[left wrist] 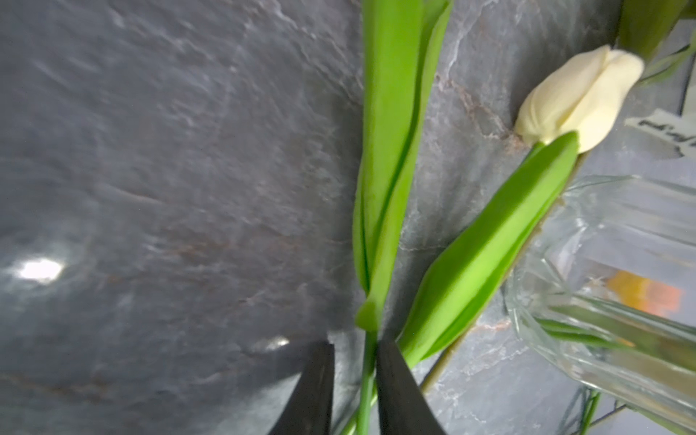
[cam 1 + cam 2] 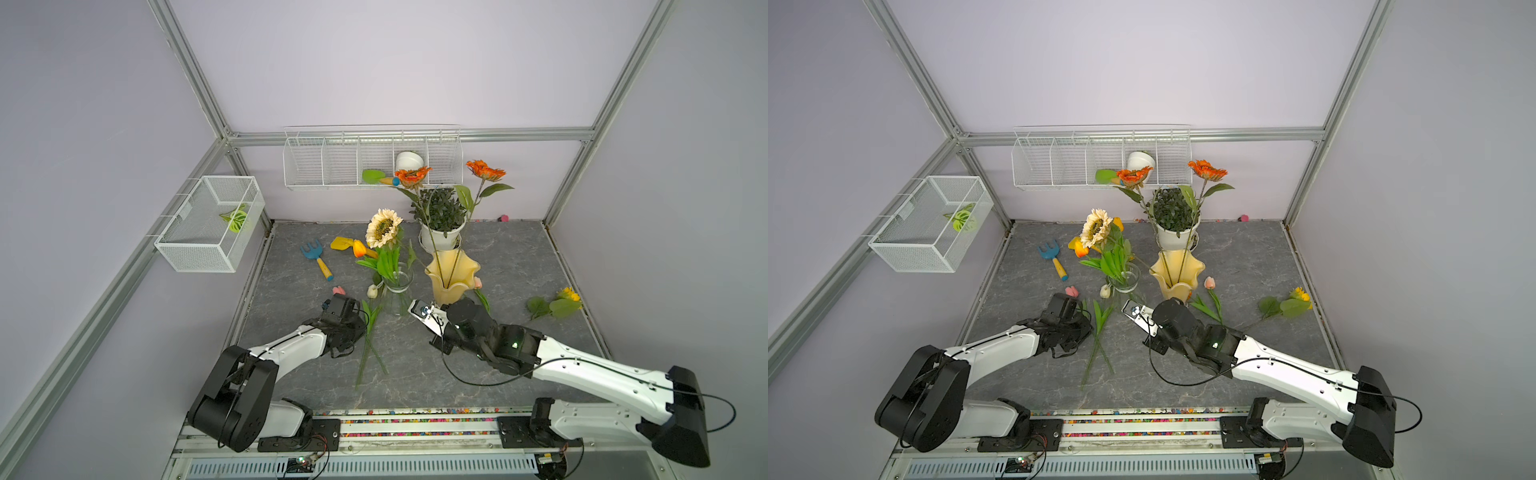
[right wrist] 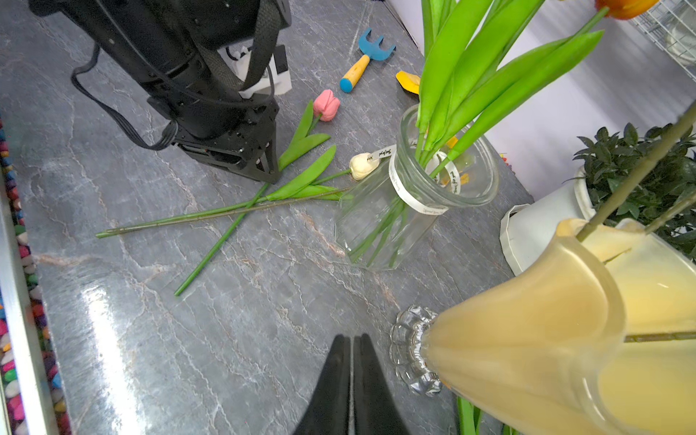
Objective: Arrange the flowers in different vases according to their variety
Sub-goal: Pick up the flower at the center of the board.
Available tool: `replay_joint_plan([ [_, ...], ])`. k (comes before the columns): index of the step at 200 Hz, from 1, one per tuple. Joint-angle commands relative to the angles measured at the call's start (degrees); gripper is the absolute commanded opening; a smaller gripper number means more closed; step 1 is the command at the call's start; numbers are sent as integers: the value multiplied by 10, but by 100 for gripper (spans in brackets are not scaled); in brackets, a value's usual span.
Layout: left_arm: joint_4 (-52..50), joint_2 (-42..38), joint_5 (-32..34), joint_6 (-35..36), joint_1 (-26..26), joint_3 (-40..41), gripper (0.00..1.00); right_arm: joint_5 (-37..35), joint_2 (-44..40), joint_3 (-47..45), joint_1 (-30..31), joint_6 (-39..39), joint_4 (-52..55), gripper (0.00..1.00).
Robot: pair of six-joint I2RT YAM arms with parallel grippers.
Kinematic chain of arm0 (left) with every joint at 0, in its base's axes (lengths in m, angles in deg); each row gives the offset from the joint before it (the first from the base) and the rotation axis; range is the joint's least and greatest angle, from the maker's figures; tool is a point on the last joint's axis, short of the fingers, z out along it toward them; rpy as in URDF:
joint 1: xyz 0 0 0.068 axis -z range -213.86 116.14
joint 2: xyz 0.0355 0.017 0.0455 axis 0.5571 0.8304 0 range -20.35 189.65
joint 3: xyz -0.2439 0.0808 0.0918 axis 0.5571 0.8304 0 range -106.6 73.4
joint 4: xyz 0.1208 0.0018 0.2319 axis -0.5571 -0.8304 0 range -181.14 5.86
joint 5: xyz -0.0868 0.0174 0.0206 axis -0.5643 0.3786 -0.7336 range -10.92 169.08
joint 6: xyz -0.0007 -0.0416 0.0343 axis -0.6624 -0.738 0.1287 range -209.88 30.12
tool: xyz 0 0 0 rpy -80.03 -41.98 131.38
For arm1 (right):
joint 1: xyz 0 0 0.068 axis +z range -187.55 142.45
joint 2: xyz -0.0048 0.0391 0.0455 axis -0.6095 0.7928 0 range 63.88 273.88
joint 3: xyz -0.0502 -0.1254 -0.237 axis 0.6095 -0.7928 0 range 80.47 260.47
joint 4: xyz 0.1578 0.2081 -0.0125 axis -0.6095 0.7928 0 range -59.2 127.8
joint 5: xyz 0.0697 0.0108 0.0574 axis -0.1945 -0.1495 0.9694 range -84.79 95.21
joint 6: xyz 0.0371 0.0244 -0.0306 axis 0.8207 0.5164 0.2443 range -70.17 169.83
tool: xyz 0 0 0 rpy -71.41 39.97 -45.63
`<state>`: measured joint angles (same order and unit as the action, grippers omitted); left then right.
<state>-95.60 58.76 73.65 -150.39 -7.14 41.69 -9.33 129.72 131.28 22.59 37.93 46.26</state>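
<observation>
Taking the clear vase (image 2: 397, 291) as my marker: it stands on the desk (image 2: 519, 257) with tulip leaves and an orange tulip (image 2: 359, 248) rising out of it, so it looks like the tulips' home. Just beside it, on the left arm's side, two loose tulips lie flat with stems crossed: the white tulip (image 3: 363, 165), bud almost against the glass, and the pink tulip (image 3: 327, 105) a little further out. The left gripper (image 1: 354, 350) is down on the pink one's stem, just under a leaf. Its jaws stand either side of the stem with a sliver of desk showing on one side, so I'd call them not yet clamped. That bare stretch seems a sensible hold: it spares leaf and bud and leaves the cut end free for the neck.

The yellow vase (image 2: 453, 274) stands near the clear vase, on the side away from the left arm, carrying the orange blooms (image 2: 413, 176), the big-headed sort. The right gripper (image 3: 352, 341) sits by that vase's clear foot (image 3: 410, 350), jaws pressed together on nothing, probably parked out of the way. A yellow sunflower (image 2: 568, 295) lies well apart from the clear vase, beyond the yellow one, unsorted
</observation>
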Motion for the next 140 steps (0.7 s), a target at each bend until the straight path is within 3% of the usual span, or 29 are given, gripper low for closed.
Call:
replay_joint_plan([
  [1, -47, 27, 14, -2, 0, 17, 24, -16, -9, -9, 3, 15, -7, 11],
  [30, -29, 59, 18, 1, 0, 8, 21, -21, -17, -9, 2, 21, 6, 11],
  [59, -21, 85, 15, 9, 0, 1, 0, -19, -30, -13, 3, 36, 17, 11],
  [100, -55, 68, 39, 16, 0, -7, 0, -4, -63, -32, 3, 74, 23, 11],
  [140, -180, -8, 134, 44, 0, -44, 0, 18, -111, -59, 3, 107, 20, 11],
])
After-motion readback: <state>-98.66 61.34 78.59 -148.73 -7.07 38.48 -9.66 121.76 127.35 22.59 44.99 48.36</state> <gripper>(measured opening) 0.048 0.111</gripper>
